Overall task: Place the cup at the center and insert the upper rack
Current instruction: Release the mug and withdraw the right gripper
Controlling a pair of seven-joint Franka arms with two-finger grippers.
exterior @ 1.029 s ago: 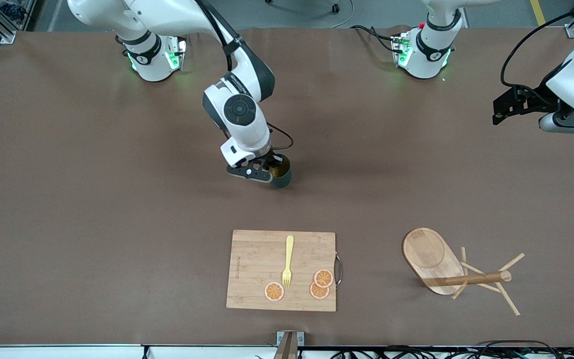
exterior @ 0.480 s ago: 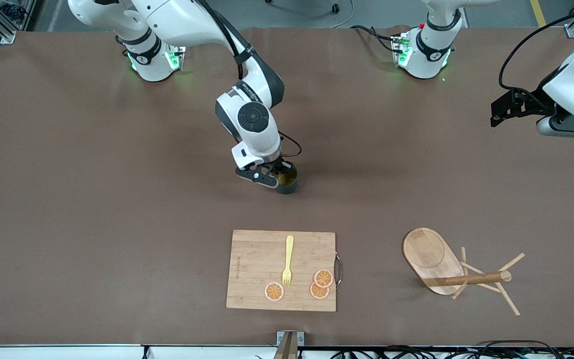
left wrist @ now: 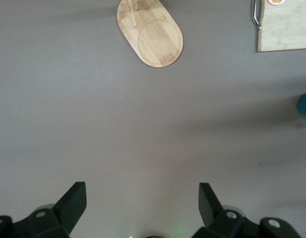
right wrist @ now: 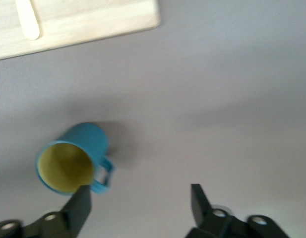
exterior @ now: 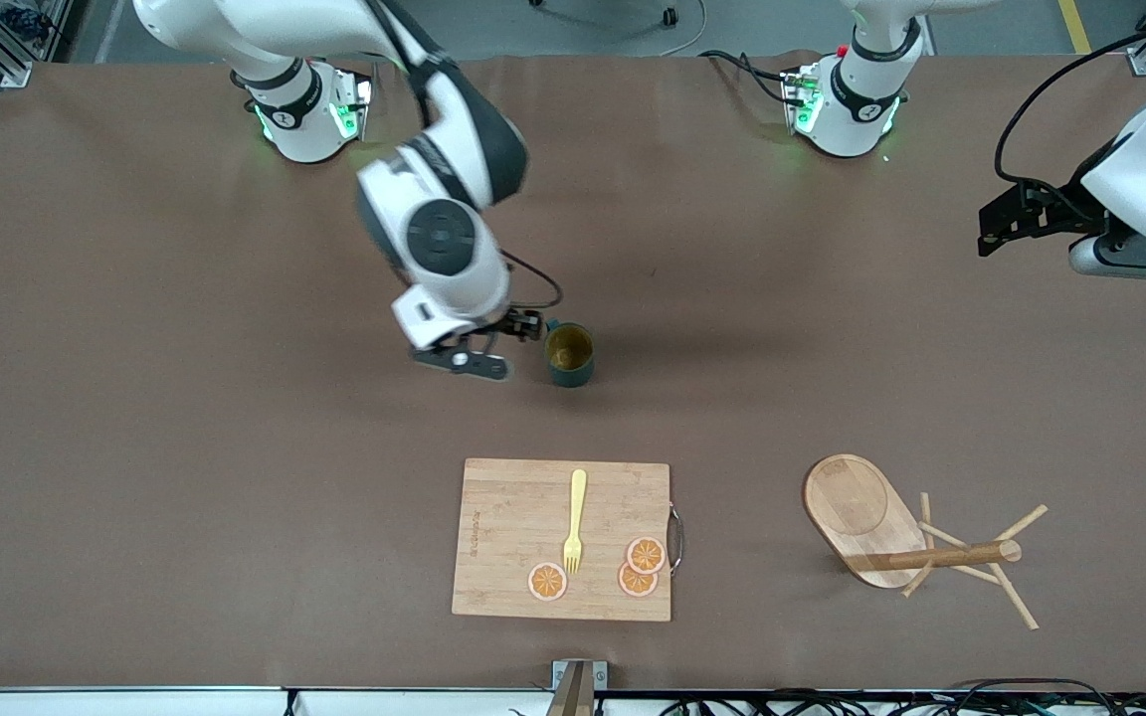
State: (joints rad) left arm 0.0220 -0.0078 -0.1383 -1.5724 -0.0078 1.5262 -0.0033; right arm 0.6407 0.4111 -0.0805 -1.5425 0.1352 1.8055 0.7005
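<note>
The dark teal cup (exterior: 570, 354) with its mustard-yellow inside stands upright on the table's middle, farther from the front camera than the cutting board. It also shows in the right wrist view (right wrist: 73, 158), handle toward my gripper. My right gripper (exterior: 493, 346) is open and empty, just beside the cup toward the right arm's end; in its wrist view (right wrist: 138, 206) nothing lies between the fingers. The upper rack (exterior: 896, 534), a wooden mug tree, stands upright near the front edge; its oval base shows in the left wrist view (left wrist: 151, 34). My left gripper (exterior: 1006, 221) is open and empty, waiting high over the left arm's end.
A rectangular bamboo cutting board (exterior: 503, 527) lies near the front edge, carrying a yellow fork (exterior: 575, 520) and three orange slices (exterior: 645, 555). Its corner shows in the right wrist view (right wrist: 118, 17) and the left wrist view (left wrist: 284, 37).
My right gripper has let go of the cup, opened, and drawn back toward the right arm's end. The cup now stands alone. The left arm has barely moved.
</note>
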